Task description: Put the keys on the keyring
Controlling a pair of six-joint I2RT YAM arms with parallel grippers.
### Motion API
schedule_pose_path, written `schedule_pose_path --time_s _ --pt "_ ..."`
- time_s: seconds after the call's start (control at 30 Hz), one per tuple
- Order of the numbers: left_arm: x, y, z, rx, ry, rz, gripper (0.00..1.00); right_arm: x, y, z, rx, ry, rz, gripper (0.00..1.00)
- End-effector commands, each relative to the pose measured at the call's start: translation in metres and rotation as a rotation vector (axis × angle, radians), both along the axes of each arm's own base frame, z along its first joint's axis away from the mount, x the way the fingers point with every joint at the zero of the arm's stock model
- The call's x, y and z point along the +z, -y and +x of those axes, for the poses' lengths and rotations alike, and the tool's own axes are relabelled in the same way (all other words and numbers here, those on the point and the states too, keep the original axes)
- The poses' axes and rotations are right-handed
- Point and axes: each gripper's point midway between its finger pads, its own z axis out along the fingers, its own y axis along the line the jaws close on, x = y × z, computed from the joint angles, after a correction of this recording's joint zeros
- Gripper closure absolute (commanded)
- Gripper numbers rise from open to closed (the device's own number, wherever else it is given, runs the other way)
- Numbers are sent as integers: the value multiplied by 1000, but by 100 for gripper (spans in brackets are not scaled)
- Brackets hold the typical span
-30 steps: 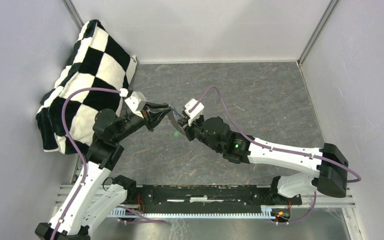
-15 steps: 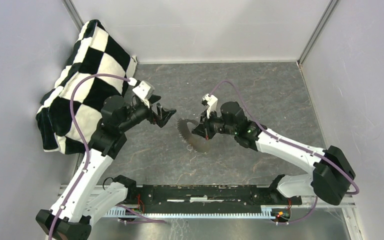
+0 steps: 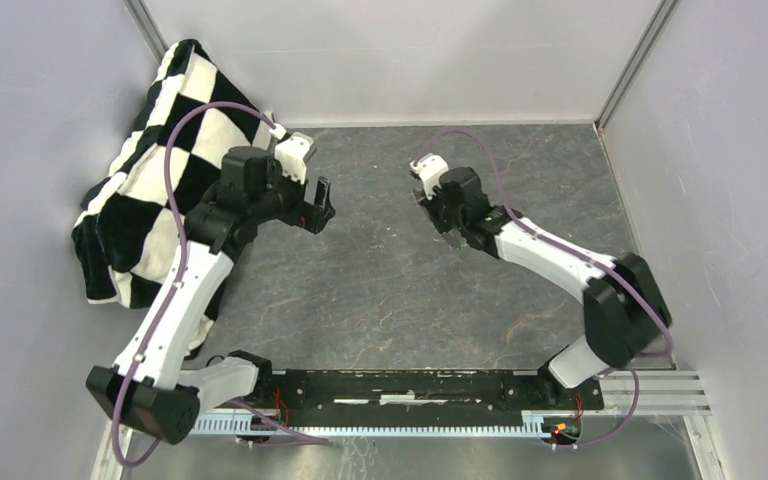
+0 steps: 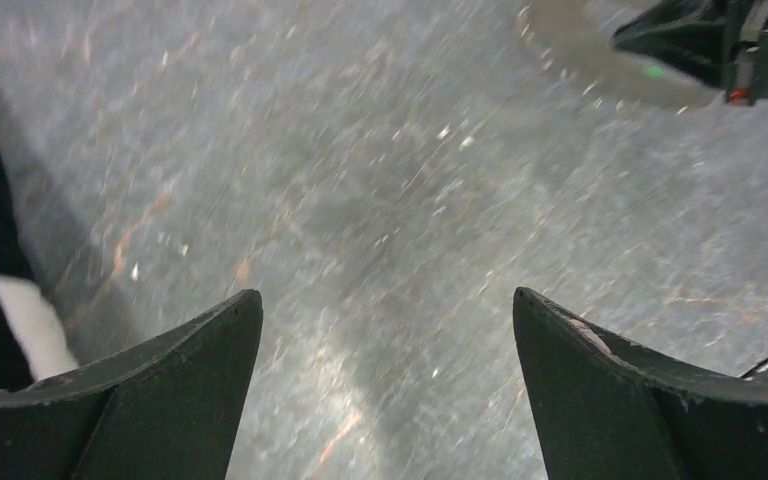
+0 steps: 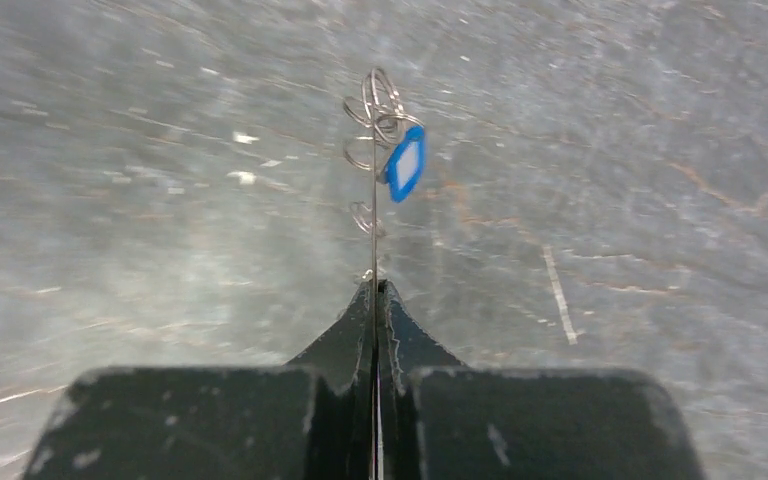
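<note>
Grey, stone-veined counter [image 3: 380, 290] fills the floor of the walled cell, and a black-and-white chequered cloth [image 3: 170, 130] lies heaped against the left wall at the far corner; the two arms reach out over the far half of the counter, their tips facing each other and well apart.

The left end effector [image 4: 385, 295] is spread wide; in its own wrist view the two dark fingers [image 4: 160, 400] stand at either side of the picture with only blurred counter between them, and nothing is in its grasp; the edge of the chequered cloth shows at the left of that view.

The right end effector [image 5: 374, 288] is pressed together, pinching the keyring [image 5: 374, 235]; seen edge-on from the right wrist, the ring shows as one thin metal wire rising straight out from between the fingertips, above the counter. Near the far end of that wire sits a cluster of small wire loops [image 5: 372, 105], and the blue-headed key [image 5: 405, 164] hangs there just to the right of the wire, its blue plastic head with a pale centre turned towards the camera; its blade I cannot make out.

From the left wrist, the right end effector appears dark at the top right corner, pointing left; below it lies a pale blur with a small green speck [image 4: 652, 71] on it, too smeared for me to tell whether that is the green-headed key. From above, part of the ring shows as a grey band beside the right end effector.
</note>
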Motion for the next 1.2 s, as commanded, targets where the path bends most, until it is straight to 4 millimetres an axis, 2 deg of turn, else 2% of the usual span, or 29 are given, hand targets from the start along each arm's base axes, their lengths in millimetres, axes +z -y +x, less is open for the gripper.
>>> schedule_pose_path --time_s 0.0,0.1,0.2,0.33,0.37,0.5,0.53,0.6,0.63,0.67,0.73,0.8,0.93,1.0,1.07,1.17 --pt "-29 -38 -2 84 -176 121 0 -6 23 49 -61 158 -290 99" --pt "-44 -60 1 122 -269 129 0 -17 31 63 -108 206 -425 99" --pt "-57 -75 4 151 -341 131 0 -29 13 64 -83 229 -522 99" --pt "-58 -84 10 176 -331 136 0 -60 -26 36 18 236 -650 98" --pt "-56 -84 13 183 -314 131 0 -69 -37 27 40 230 -652 95" --pt "-48 -84 17 195 -275 120 0 -105 -61 -4 81 166 -659 81" --pt "-52 -86 17 194 -284 132 0 -125 -74 -18 83 110 -616 68" --pt "-56 -86 15 186 -290 141 0 -134 -81 -27 94 66 -559 51" --pt "-59 -86 13 183 -296 144 0 -136 -86 -31 108 47 -517 32" --pt "-61 -86 12 180 -301 147 0 -137 -92 -37 137 29 -477 5" --pt "-63 -85 11 175 -304 145 0 -133 -102 -44 168 7 -414 2" --pt "-66 -83 10 165 -305 139 0 -118 -110 -50 199 1 -346 2" --pt "-67 -75 13 117 -282 113 0 -69 -126 -68 284 -12 -154 2" --pt "-70 -74 21 114 -270 111 0 -39 -122 -71 308 -41 -16 2" --pt "-77 -76 30 127 -268 120 0 -9 -108 -71 316 -56 118 2" --pt "-93 -76 50 143 -253 116 0 20 -55 -46 209 -37 283 2"
